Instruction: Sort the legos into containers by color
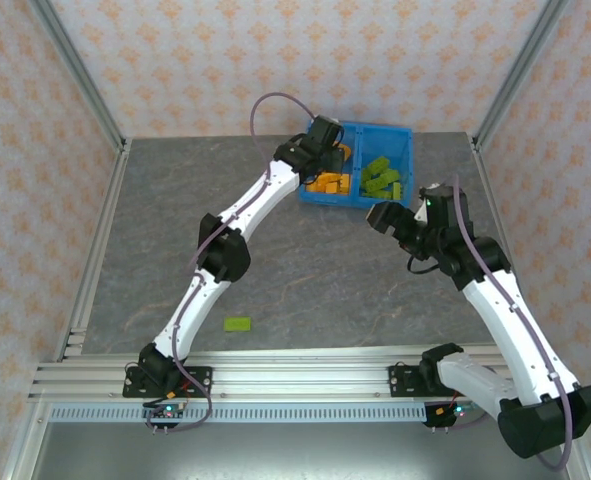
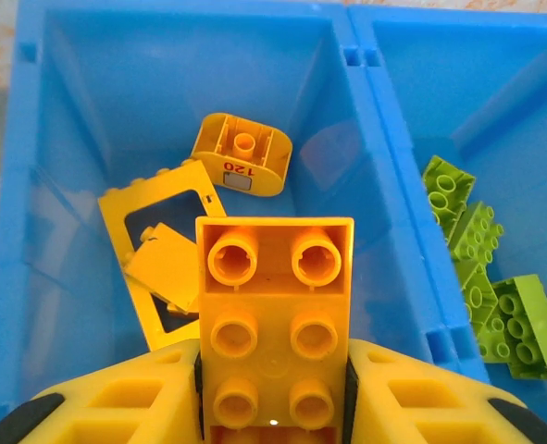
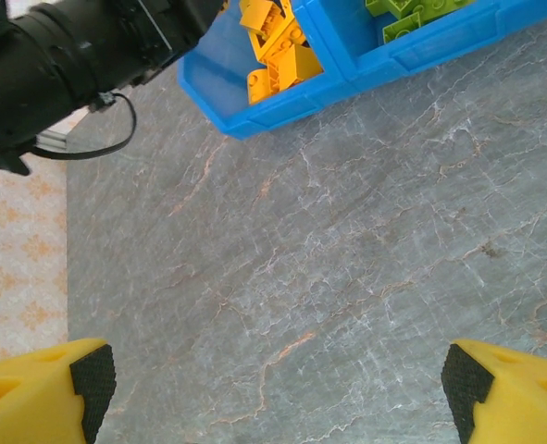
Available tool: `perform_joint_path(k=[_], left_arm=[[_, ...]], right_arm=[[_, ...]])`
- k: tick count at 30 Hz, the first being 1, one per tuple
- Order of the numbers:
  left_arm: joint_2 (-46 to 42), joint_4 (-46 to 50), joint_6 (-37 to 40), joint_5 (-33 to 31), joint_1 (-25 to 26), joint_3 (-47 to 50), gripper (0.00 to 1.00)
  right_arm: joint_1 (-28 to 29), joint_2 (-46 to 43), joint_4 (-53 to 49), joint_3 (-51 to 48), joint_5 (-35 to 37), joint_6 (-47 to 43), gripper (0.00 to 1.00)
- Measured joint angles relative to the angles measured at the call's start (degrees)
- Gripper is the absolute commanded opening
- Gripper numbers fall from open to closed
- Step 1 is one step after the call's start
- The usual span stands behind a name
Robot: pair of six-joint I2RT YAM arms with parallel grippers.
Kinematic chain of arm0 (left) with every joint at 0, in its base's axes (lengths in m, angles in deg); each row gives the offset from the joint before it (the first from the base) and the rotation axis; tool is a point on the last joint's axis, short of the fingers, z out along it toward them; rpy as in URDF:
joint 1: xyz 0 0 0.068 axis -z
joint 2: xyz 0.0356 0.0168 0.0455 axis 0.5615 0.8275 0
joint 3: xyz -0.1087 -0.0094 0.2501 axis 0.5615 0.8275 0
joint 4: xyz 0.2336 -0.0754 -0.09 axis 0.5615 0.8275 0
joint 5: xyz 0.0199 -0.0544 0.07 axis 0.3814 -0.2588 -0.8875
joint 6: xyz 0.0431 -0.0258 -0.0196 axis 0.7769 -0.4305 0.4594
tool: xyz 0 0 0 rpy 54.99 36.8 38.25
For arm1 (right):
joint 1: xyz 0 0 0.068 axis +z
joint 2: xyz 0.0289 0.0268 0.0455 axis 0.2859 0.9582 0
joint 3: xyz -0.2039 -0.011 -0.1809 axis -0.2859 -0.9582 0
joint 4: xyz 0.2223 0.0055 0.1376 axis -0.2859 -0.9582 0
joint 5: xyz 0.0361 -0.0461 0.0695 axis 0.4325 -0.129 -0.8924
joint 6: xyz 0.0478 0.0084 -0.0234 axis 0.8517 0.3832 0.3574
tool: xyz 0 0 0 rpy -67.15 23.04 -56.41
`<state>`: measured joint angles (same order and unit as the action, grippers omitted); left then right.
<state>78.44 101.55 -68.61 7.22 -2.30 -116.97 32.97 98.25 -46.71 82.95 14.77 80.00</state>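
Note:
My left gripper (image 2: 273, 393) is shut on an orange brick (image 2: 273, 314), studs facing the camera, held above the left compartment (image 2: 97, 111) of the blue bin (image 1: 400, 135). Below it lie an orange hollow frame (image 2: 134, 236) and a rounded orange piece (image 2: 242, 154). Lime green bricks (image 2: 481, 268) sit in the right compartment (image 2: 495, 102). In the top view the left gripper (image 1: 330, 145) hangs over the bin's left half, with orange bricks (image 1: 330, 183) and green bricks (image 1: 380, 178) inside. One green brick (image 1: 238, 324) lies alone on the table near the front. My right gripper (image 3: 278, 388) stands open over bare table.
The grey marbled table (image 1: 305, 270) stretches between the bin and the arm bases. The left arm's black wrist (image 3: 79, 55) crosses the upper left of the right wrist view. Metal frame posts and patterned walls enclose the table.

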Motion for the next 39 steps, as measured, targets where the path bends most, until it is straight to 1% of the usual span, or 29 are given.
perform_joint_path(k=[4,8,11,17,21,23,25,26,28,30,31,32,34,36,39], left_arm=[[1.4,-4.3,-2.0,1.5,-0.4,0.0,0.41],[3.1,-7.8,-3.8,2.1,-0.3,-1.3,0.51],[3.9,-9.3,-5.2,2.6,-0.3,-2.4,0.56],[3.7,-9.9,-6.9,3.1,-0.3,-3.1,0.58],[0.3,-5.7,-5.7,4.2,-0.3,-2.7,0.59],[-5.0,-3.2,-3.8,4.3,-0.3,0.3,0.59],[-13.6,-2.2,-1.7,4.0,-0.3,7.4,0.59],[-19.4,-2.1,-0.5,3.8,-0.4,12.2,0.60],[-31.6,-3.0,1.3,3.0,-0.4,22.4,0.61],[-44.7,-4.0,2.8,2.2,-1.0,31.9,0.63],[-49.8,-4.6,3.3,1.7,-1.7,35.6,0.63],[-55.9,-4.7,3.7,1.2,-2.8,39.8,0.64],[-64.8,-4.6,4.0,0.7,-5.9,46.1,0.65],[-71.6,-2.9,4.1,-0.2,-10.0,52.3,0.66],[-78.0,1.3,4.2,-0.1,-14.8,61.3,0.69]], right_arm=[[0.0,-1.1,-0.5,-0.6,0.6,0.4,0.93],[0.0,-1.6,-0.8,-0.6,0.7,0.6,0.93],[0.0,-2.0,-1.2,-0.6,1.0,0.7,0.93],[0.0,-2.6,-2.0,-0.6,1.0,0.6,0.92],[0.3,-2.4,-2.0,-0.6,1.1,-0.1,0.91],[1.3,-1.6,-2.1,-0.4,1.2,-1.0,0.91],[3.5,0.0,-2.1,0.2,1.8,-2.2,0.91],[5.2,1.0,-2.1,0.7,2.4,-3.1,0.91],[9.9,3.4,-2.0,2.0,3.5,-4.9,0.91],[16.2,6.7,-1.6,3.8,4.5,-7.6,0.92],[19.3,8.5,-1.2,4.6,4.9,-9.1,0.92],[22.6,10.4,-0.8,5.5,5.2,-10.7,0.92],[28.8,14.8,0.0,7.5,5.3,-14.4,0.92],[34.7,20.2,0.7,9.9,4.9,-18.7,0.92],[41.5,29.0,1.0,13.8,4.2,-24.6,0.92]])
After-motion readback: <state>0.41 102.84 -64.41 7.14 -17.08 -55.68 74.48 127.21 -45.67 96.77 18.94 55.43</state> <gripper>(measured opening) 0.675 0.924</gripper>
